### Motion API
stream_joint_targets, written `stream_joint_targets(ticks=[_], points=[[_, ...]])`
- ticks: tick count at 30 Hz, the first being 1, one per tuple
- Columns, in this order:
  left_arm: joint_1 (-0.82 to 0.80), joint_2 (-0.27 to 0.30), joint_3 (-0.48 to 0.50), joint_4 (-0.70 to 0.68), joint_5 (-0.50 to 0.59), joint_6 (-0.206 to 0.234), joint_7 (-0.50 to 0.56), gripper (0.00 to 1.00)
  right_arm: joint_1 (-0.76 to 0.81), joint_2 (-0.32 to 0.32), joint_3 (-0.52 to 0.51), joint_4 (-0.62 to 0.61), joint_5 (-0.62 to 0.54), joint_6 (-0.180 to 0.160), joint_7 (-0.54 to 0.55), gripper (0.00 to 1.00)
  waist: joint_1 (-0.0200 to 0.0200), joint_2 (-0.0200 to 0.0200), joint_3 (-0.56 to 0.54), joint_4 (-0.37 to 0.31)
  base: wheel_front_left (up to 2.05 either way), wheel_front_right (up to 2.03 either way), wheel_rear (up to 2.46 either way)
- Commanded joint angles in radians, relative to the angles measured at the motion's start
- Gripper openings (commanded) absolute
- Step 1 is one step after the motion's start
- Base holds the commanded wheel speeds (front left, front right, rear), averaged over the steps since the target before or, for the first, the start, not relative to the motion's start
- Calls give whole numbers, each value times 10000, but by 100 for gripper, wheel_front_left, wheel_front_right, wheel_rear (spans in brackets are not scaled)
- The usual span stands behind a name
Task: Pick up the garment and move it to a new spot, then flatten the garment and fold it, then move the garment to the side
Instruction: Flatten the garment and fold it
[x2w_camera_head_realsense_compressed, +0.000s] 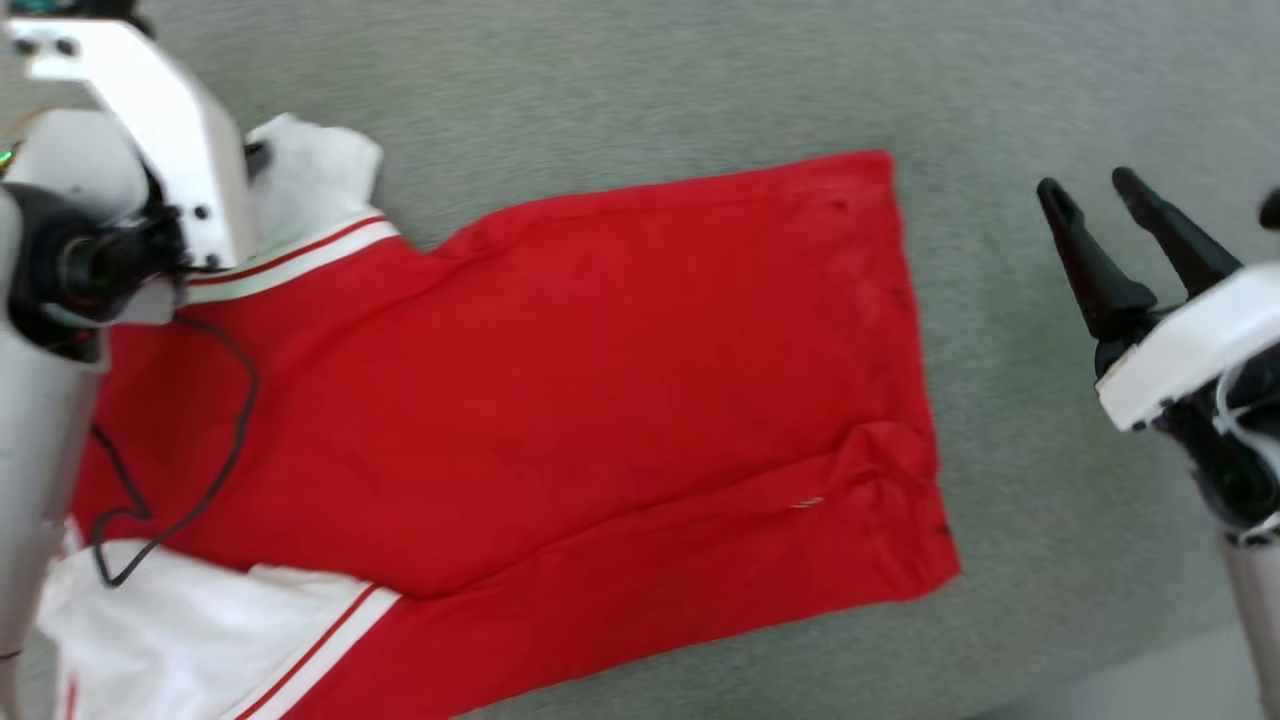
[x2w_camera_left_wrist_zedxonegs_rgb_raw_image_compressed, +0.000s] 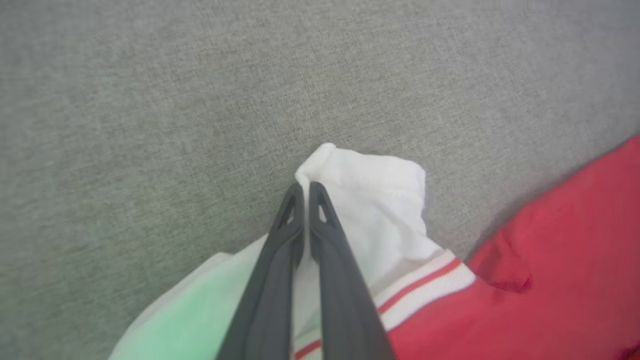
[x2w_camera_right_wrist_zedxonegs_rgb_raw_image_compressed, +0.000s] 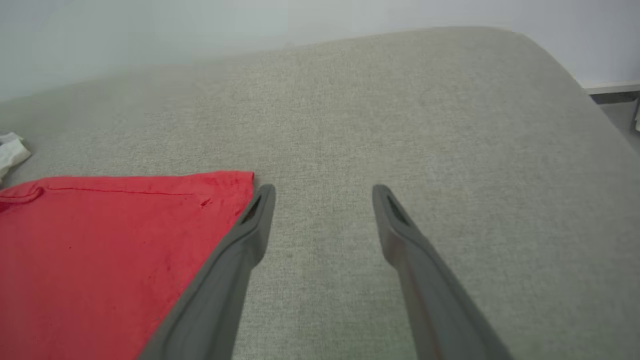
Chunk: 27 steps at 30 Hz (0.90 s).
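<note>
Light is bright, soft and even across the grey fabric surface (x2w_camera_head_realsense_compressed: 640, 90). The garment (x2w_camera_head_realsense_compressed: 600, 380) casts only a thin, pale shadow along its edges, darkest in the left wrist view beside the raised white sleeve. In the head view the left arm (x2w_camera_head_realsense_compressed: 150, 120) is smeared by motion blur and the right end effector (x2w_camera_head_realsense_compressed: 1095, 190) is slightly soft. A green tint stains the white cloth beside the left end effector (x2w_camera_left_wrist_zedxonegs_rgb_raw_image_compressed: 306, 186). In the right wrist view the wall (x2w_camera_right_wrist_zedxonegs_rgb_raw_image_compressed: 200, 30) looks hazy and washed out, and the surface's far edge bows.
</note>
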Motion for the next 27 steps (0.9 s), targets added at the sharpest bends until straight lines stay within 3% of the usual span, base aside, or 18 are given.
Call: stream_joint_targets(ticks=[1, 9, 17, 18, 19, 27], points=[[-229, -109, -30, -127, 76, -69, -202, 0, -313, -215, 176, 210, 185, -6, 378, 100, -1, 0, -85, 465, 0, 0, 0], [-641, -817, -491, -1039, 496, -340, -976, 0, -1637, -1123, 1223, 1544, 1118, -8, 2999, 100, -1, 0, 309, 1712, 0, 0, 0], [-631, -1129, -732, -1487, 615, -521, -1417, 0, -2107, -1144, 2074, 2798, 1404, -6, 4587, 100, -1, 0, 577, 2375, 0, 0, 0], [-573, -1123, -733, -1518, 619, -542, -1483, 0, -2078, -1119, 2219, 2946, 1419, -5, 4874, 47, -1, 0, 568, 2416, 0, 0, 0], [-517, -1128, -742, -1543, 624, -540, -1524, 0, -2070, -1073, 2310, 3012, 1481, -6, 5051, 3, -1, 0, 556, 2454, 0, 0, 0], [127, -988, -426, -1586, 484, -469, -2247, 0, -2437, -1502, 1832, 2260, 977, 8, 4728, 0, -1, 0, 25, 2459, 0, 0, 0]])
